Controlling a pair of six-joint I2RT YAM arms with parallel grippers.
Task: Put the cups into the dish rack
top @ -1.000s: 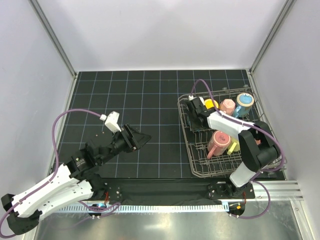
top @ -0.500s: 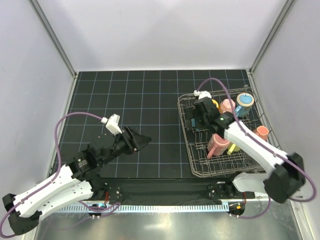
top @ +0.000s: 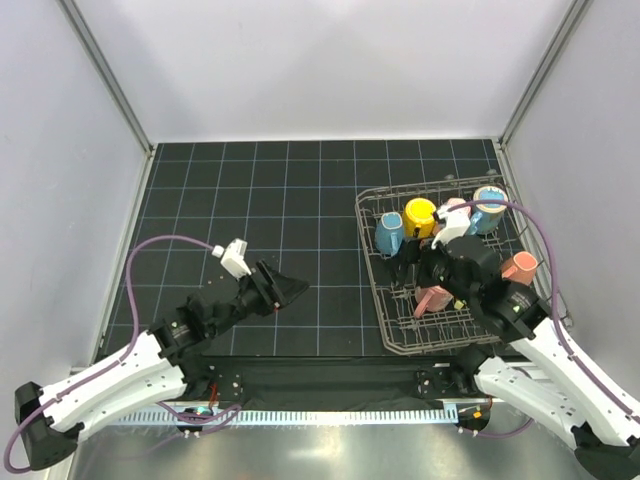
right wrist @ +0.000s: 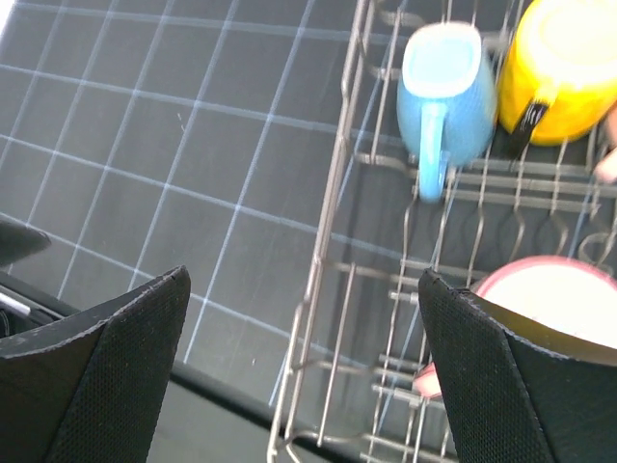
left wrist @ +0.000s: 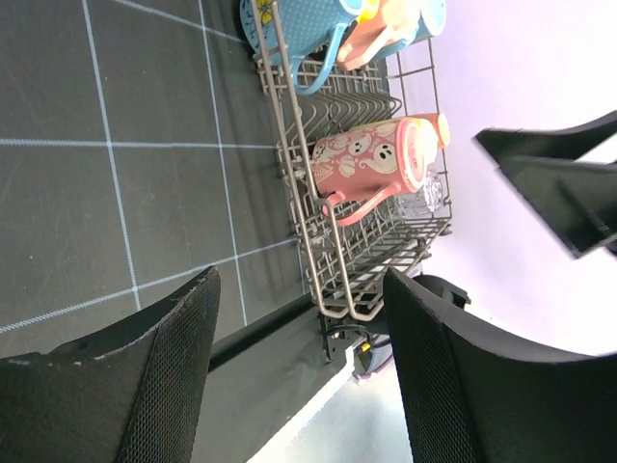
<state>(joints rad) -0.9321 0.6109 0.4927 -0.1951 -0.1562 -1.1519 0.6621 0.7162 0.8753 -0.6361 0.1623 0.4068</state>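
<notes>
The grey wire dish rack stands on the right of the mat and holds several cups. At its far-left end a light blue mug stands next to a yellow mug, with a pink cup and a blue cup with a pale tan ring behind them. My right gripper hovers open and empty over the rack's left side, partly covering a pink mug. In the right wrist view the blue mug and yellow mug lie beyond the open gripper. My left gripper is open and empty over the mat, left of the rack.
A salmon cup sits at the rack's right side. The left wrist view looks sideways at the rack, where a patterned pink mug stands. Grey walls close in the gridded black mat on three sides.
My right gripper has opened and drawn back toward the near side, leaving the light blue mug in the rack's far-left corner. My left arm has shifted slightly nearer and to the right.
</notes>
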